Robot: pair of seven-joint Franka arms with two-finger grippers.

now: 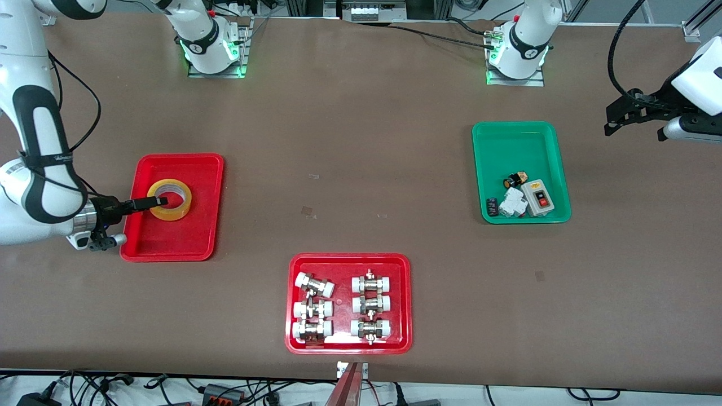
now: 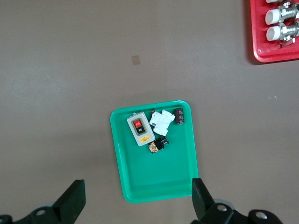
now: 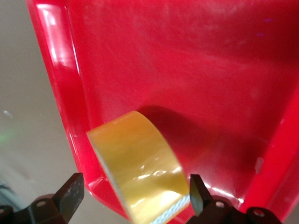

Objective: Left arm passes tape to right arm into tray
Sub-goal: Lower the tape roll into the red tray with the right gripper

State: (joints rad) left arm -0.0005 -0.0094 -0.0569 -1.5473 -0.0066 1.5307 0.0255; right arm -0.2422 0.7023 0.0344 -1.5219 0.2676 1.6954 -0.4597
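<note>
The yellow tape [image 1: 170, 199] lies in the red tray [image 1: 169, 242] at the right arm's end of the table. My right gripper [image 1: 144, 210] is low over that tray, open. One finger [image 1: 148, 203] reaches over the roll's rim toward its core. In the right wrist view the tape [image 3: 140, 163] sits between the spread fingers of the right gripper [image 3: 133, 193], inside the tray's rim [image 3: 65, 88]. My left gripper [image 1: 612, 118] is open and empty, held high at the left arm's end of the table. It also shows in the left wrist view [image 2: 135, 203].
A green tray [image 1: 519, 141] with a switch box and small parts sits toward the left arm's end, also in the left wrist view [image 2: 154, 177]. A red tray of white-capped metal fittings [image 1: 348, 344] lies nearest the front camera, mid-table.
</note>
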